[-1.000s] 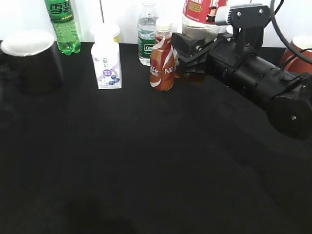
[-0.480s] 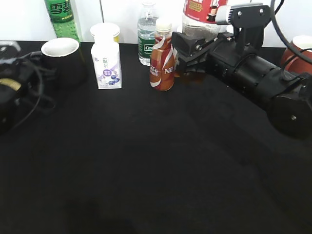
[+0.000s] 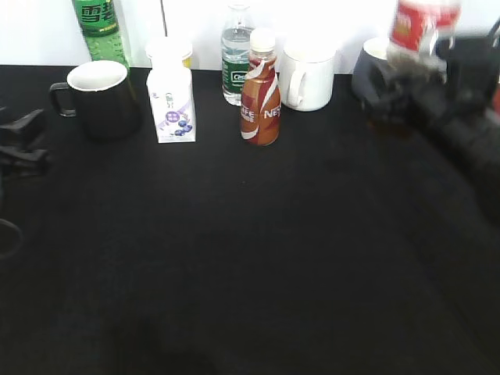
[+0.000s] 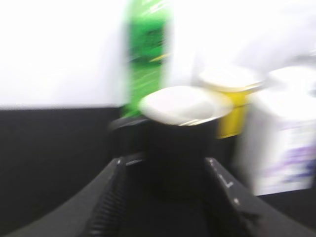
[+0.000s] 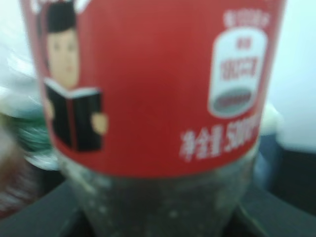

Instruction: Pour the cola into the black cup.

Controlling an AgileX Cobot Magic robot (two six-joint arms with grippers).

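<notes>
Cola (image 5: pixel 153 98) apparently gripped, right gripper (image 3: pixel 406 90)

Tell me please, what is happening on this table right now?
The right gripper holds the cola bottle at the back right of the table, upright, being put back. The black cup stands at the back left, and the left gripper is open just in front of it, not touching.

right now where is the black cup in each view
Exterior: black cup stands upper left, handle facing left.
Left wrist: centre, beyond the open left gripper.
Right wrist: not in view; the cola fills it.
Shared landmark: green bottle behind the cup.
</notes>
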